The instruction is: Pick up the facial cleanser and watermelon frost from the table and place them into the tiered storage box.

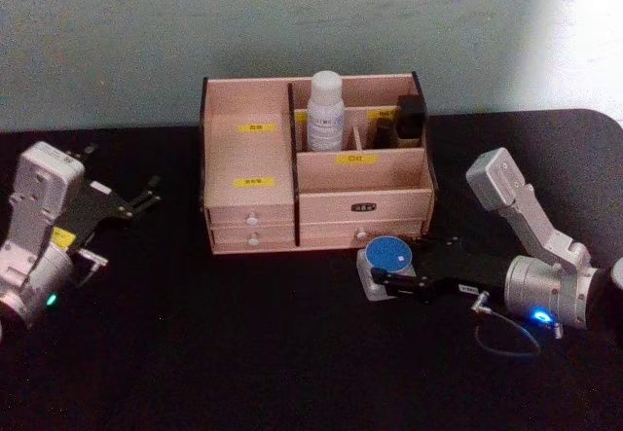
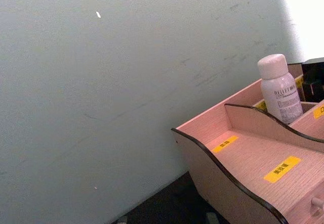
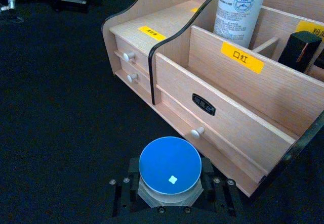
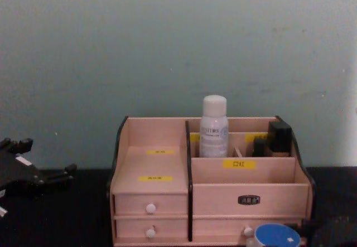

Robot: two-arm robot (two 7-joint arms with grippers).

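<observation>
Watermelon frost: the squat clear jar with the flat bright-blue lid (image 1: 387, 253) is just in front of the tiered storage box, close to its lower right drawer. I cannot tell whether it rests on the tabletop or is lifted slightly off it.
Right gripper: my right gripper (image 3: 170, 176) reaches in low from the box's right, its black fingers (image 3: 125, 189) on either side of the jar and closing on it.
Facial cleanser: the tall slim white bottle with the rounded white cap (image 1: 326, 112) stands upright inside the box, in a rear compartment just right of the black-edged centre divider.
Tiered storage box: the light wooden organiser with black edges and yellow labels (image 1: 248, 163) sits at the back of the table against the wall. Its drawers are pushed in, and I can see their white knobs (image 1: 253, 219).
Left gripper: my left gripper (image 1: 152, 190) sits off to the box's left, well clear of it, with its fingers parted and holding nothing.
Other contents: a dark block (image 1: 410, 118) stands in the box's rear right compartment.
Table: a black tabletop (image 1: 243, 334) lies under everything.
</observation>
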